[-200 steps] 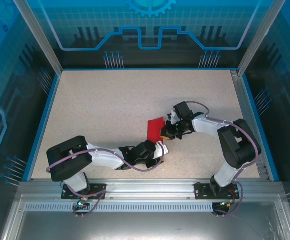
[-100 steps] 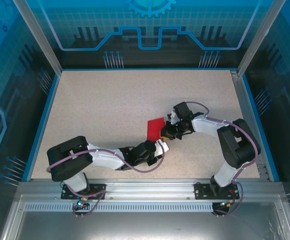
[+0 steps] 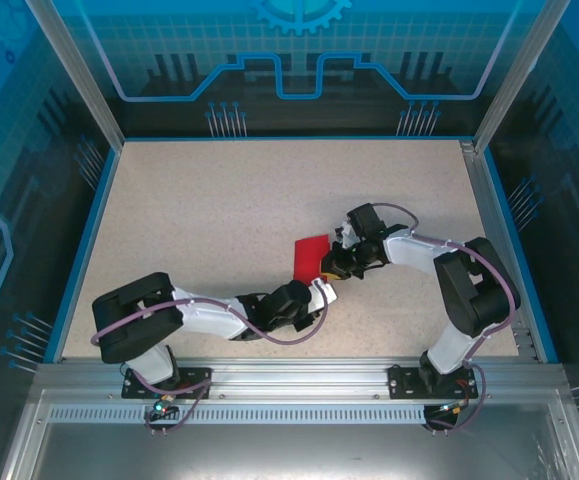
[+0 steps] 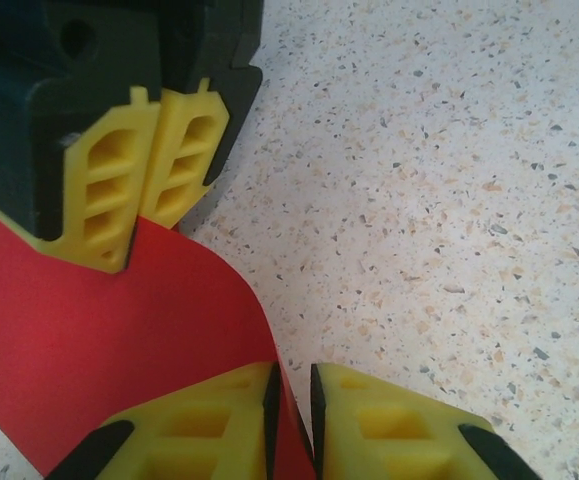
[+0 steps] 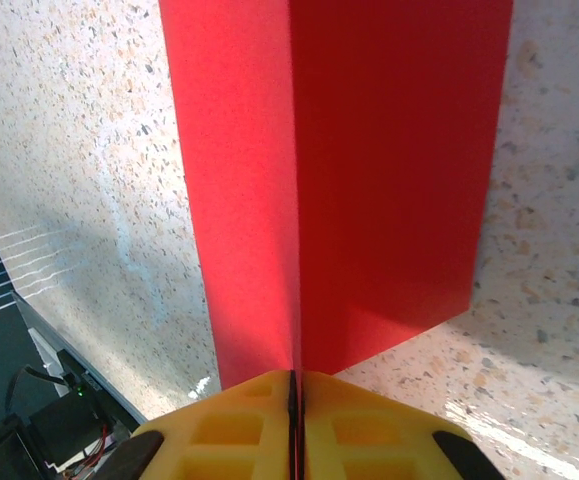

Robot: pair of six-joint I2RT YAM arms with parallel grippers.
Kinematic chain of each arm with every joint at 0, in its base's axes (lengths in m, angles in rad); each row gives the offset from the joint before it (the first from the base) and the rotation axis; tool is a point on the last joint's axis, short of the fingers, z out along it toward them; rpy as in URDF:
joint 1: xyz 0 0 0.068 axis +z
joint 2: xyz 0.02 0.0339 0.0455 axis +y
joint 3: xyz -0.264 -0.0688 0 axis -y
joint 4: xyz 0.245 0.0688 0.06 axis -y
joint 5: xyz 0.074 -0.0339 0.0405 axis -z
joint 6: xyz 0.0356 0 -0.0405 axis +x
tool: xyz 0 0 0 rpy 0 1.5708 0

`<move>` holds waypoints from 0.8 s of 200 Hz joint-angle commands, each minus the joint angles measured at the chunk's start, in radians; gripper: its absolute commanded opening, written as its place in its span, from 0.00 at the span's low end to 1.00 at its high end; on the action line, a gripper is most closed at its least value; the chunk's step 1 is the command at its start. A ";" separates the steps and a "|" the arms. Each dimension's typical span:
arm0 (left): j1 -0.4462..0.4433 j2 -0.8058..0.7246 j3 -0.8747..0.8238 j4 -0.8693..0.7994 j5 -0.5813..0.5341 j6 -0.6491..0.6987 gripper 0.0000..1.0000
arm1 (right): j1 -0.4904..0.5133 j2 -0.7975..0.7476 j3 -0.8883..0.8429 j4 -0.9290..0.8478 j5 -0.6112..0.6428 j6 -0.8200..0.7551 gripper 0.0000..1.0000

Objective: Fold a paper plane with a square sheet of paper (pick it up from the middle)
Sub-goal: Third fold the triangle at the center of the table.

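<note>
The red sheet of paper [image 3: 310, 258] is just right of the worktop's [image 3: 219, 200] middle, folded and held off the surface by the right hand. In the right wrist view two flat panels meet at a sharp crease that runs straight away from the camera. The left panel's outer edge is straight. The right panel ends in a clean corner that casts a shadow on the speckled surface.

The right hand [image 3: 337, 265] is closed on the near end of that crease, its yellow fingers [image 5: 239, 425] pressed together with the paper between them. The left hand [image 3: 321, 290] sits just near of it, and its fingers [image 4: 209, 420] stand slightly open around the sheet's edge, not yet closed on it. In the left wrist view the sheet's free edge bows in a curve from one hand to the other.

The two hands are close together on the sheet's right side. From the paper's left and far edges, speckled worktop stretches well away to the blue rim [image 3: 87, 250].
</note>
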 commanded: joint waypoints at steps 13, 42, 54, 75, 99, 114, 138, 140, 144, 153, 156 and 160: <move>0.013 -0.053 0.006 -0.030 0.060 -0.050 0.13 | -0.025 0.003 -0.001 -0.030 -0.009 -0.020 0.11; 0.033 -0.065 0.012 -0.058 0.104 -0.065 0.17 | -0.026 0.000 -0.003 -0.026 -0.015 -0.021 0.09; 0.035 -0.067 0.010 -0.057 0.105 -0.060 0.17 | -0.027 0.000 -0.001 -0.025 -0.016 -0.021 0.09; 0.037 -0.070 0.010 -0.053 0.114 -0.060 0.15 | -0.027 0.001 0.000 -0.022 -0.017 -0.021 0.09; 0.041 -0.071 0.014 -0.053 0.132 -0.073 0.18 | -0.027 0.004 0.000 -0.024 -0.017 -0.023 0.09; 0.045 -0.074 0.012 -0.047 0.134 -0.085 0.19 | -0.027 0.003 -0.005 -0.020 -0.015 -0.022 0.09; 0.056 -0.085 0.002 -0.035 0.130 -0.099 0.16 | -0.027 0.004 -0.009 -0.017 -0.018 -0.021 0.09; 0.057 -0.086 0.001 -0.033 0.131 -0.101 0.15 | -0.028 0.004 -0.009 -0.018 -0.016 -0.021 0.09; 0.060 -0.088 0.000 -0.029 0.133 -0.103 0.15 | -0.027 0.004 -0.010 -0.017 -0.016 -0.021 0.09; 0.066 -0.091 -0.002 -0.029 0.138 -0.111 0.14 | -0.027 0.004 -0.011 -0.017 -0.016 -0.021 0.09; 0.068 -0.092 -0.003 -0.029 0.138 -0.111 0.12 | -0.027 0.003 -0.012 -0.017 -0.017 -0.021 0.09; 0.068 -0.094 -0.003 -0.029 0.138 -0.111 0.11 | -0.026 0.004 -0.012 -0.017 -0.017 -0.021 0.09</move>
